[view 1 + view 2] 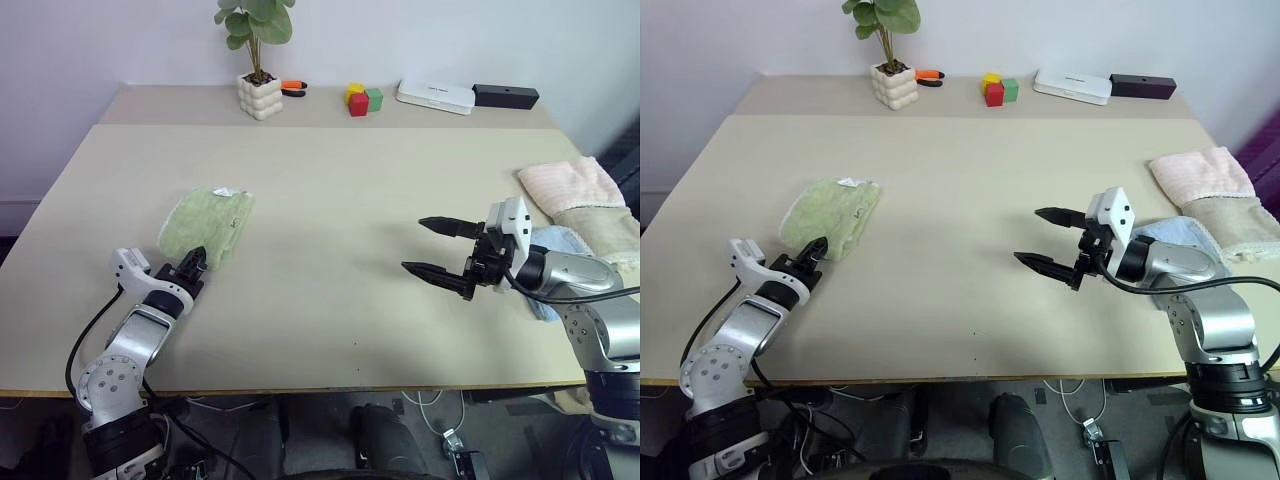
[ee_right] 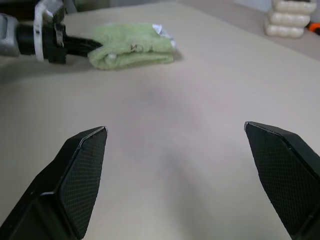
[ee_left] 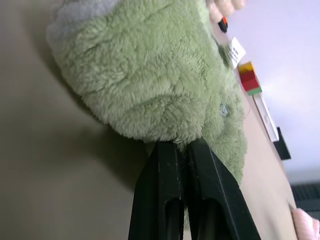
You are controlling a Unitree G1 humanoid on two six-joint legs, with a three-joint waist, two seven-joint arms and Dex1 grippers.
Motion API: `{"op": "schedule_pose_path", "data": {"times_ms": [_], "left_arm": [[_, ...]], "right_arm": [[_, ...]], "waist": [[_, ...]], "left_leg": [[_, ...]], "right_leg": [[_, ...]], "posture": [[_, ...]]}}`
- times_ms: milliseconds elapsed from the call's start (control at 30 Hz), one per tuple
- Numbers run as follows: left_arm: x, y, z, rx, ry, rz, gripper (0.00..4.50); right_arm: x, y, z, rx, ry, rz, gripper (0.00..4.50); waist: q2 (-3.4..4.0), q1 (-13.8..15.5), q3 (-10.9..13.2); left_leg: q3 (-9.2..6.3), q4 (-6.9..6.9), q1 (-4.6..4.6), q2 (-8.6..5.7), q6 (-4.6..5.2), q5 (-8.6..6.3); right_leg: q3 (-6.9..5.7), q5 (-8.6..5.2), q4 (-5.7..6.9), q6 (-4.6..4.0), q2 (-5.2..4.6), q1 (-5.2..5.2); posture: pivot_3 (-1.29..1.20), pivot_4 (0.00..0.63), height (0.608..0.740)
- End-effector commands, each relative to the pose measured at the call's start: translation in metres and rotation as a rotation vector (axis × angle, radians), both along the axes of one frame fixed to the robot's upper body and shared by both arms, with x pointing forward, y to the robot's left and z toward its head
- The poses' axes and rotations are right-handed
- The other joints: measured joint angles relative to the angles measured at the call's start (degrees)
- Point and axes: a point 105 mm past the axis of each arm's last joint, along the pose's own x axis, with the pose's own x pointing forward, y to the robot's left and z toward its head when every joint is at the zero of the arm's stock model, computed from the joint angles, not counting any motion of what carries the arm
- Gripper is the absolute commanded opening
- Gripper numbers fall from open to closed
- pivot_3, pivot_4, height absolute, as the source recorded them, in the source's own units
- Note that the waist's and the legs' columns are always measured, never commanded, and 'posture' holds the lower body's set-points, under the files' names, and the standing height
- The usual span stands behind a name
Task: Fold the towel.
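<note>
Towel (image 1: 208, 224) left of centre looks folded; left gripper (image 1: 194, 264) pressed together at its near edge, possibly pinching; should nudge gently. Right gripper (image 1: 436, 250) spread.

The light green terry cloth towel (image 1: 208, 225) lies folded into a compact, thick bundle on the desk's left side, small white tag at its far edge

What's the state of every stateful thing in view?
Light green terry cloth towel: folded over, flat on the table, left side.
Left pincer: shut, tips at the towel's near edge.
Right pincer: open, holding nothing, above the bare table.
Pale pink towel: folded, at the table's right edge.
</note>
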Motion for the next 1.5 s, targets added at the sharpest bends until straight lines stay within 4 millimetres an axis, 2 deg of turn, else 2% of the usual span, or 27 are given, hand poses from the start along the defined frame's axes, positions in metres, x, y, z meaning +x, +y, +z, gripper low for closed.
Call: {"op": "schedule_pose_path", "data": {"times_ms": [33,400,500,733,867,967,1033,1133,1167,1267,1333,1500], "left_arm": [[0.002,-0.001,0.007,0.009,-0.031,0.002,0.02],[0.005,-0.001,0.001,-0.007,-0.01,0.028,0.02],[0.005,-0.011,0.002,-0.033,-0.015,-0.004,0.93],[0.002,-0.021,0.007,-0.054,-0.046,-0.068,4.37],[-0.012,-0.037,0.018,-0.161,-0.06,-0.222,4.45],[-0.037,-0.063,0.029,-0.222,-0.038,-0.478,4.45],[-0.047,-0.067,0.028,-0.241,0.004,-0.556,4.45],[-0.055,-0.066,0.019,-0.161,0.061,-0.612,4.45],[-0.058,-0.067,0.019,-0.182,0.064,-0.627,4.45],[-0.071,-0.078,0.047,0.021,-0.124,-0.771,4.45],[-0.072,-0.079,0.053,0.077,-0.18,-0.795,4.45],[-0.028,-0.06,0.093,0.398,-0.437,-0.681,4.45]], "right_arm": [[-0.002,-0.002,0.016,0.049,-0.047,0.013,4.5],[-0.004,0.005,0.016,0.062,-0.058,0.03,4.5],[-0.003,0.005,0.015,0.058,-0.059,0.024,4.5],[-0.003,0.006,0.013,0.051,-0.061,0.022,4.5],[-0.002,0.007,0.012,0.051,-0.059,0.025,4.5],[0.001,0.008,0.01,0.044,-0.057,0.032,4.5],[0.003,0.009,0.01,0.042,-0.059,0.037,4.5],[0.004,0.009,0.01,0.044,-0.061,0.041,4.5],[0.005,0.009,0.01,0.042,-0.061,0.042,4.5],[0.012,0.006,0.012,0.063,-0.061,0.02,4.5],[0.015,0.005,0.014,0.078,-0.061,0.009,4.5],[0.019,0.006,0.01,0.071,-0.052,0.019,4.5]], "waist": [[0.0,0.0,0.0],[0.01,0.0,0.0],[0.01,0.1,0.0],[0.05,0.2,0.0],[0.06,-0.1,0.0],[0.04,-0.1,0.0],[0.07,-0.3,0.0],[0.1,-0.3,0.0],[0.12,-0.3,0.0],[0.06,-0.3,0.0],[0.18,-0.2,0.0],[0.23,0.0,0.0]], "left_leg": [[0.0,0.0,0.0,0.0,0.0,0.0],[0.0,-0.01,0.0,0.0,0.0,0.0],[0.0,0.0,0.0,0.0,0.0,0.0],[0.0,0.0,0.01,0.0,0.0,0.0],[0.0,-0.01,0.01,0.01,0.0,0.0],[-0.01,-0.02,0.0,0.04,0.01,0.0],[0.0,-0.03,0.0,0.05,0.0,0.0],[0.0,-0.02,0.02,0.05,0.0,0.0],[0.02,-0.03,0.02,0.05,0.0,0.0],[0.05,-0.04,0.0,0.04,0.0,-0.01],[0.09,-0.04,-0.03,0.03,-0.04,0.0],[0.11,-0.1,-0.03,0.02,-0.05,0.0]], "right_leg": [[0.0,0.0,0.0,0.0,0.0,0.0],[0.0,0.0,0.0,-0.01,-0.01,0.0],[0.0,0.0,0.0,-0.01,-0.01,0.0],[0.0,0.0,0.0,-0.01,-0.01,0.01],[0.0,-0.01,0.0,-0.01,-0.02,0.01],[-0.01,-0.01,0.0,-0.01,-0.02,-0.01],[0.0,-0.01,0.02,-0.01,-0.03,-0.03],[0.0,-0.01,0.02,-0.02,-0.03,-0.04],[0.0,-0.02,0.01,-0.03,-0.04,-0.04],[0.0,-0.02,-0.03,-0.06,-0.07,-0.08],[-0.01,0.0,-0.05,-0.14,-0.08,-0.16],[-0.01,-0.01,-0.08,-0.22,-0.12,-0.18]], "posture": [[0.0,0.15,0.735],[0.0,0.15,0.735],[0.0,0.15,0.735],[0.0,0.15,0.735],[0.0,0.15,0.735],[0.0,0.15,0.735],[0.0,0.15,0.735],[0.0,0.15,0.735],[0.0,0.15,0.735],[0.0,0.15,0.735],[0.0,0.15,0.735],[0.0,0.15,0.735]]}}
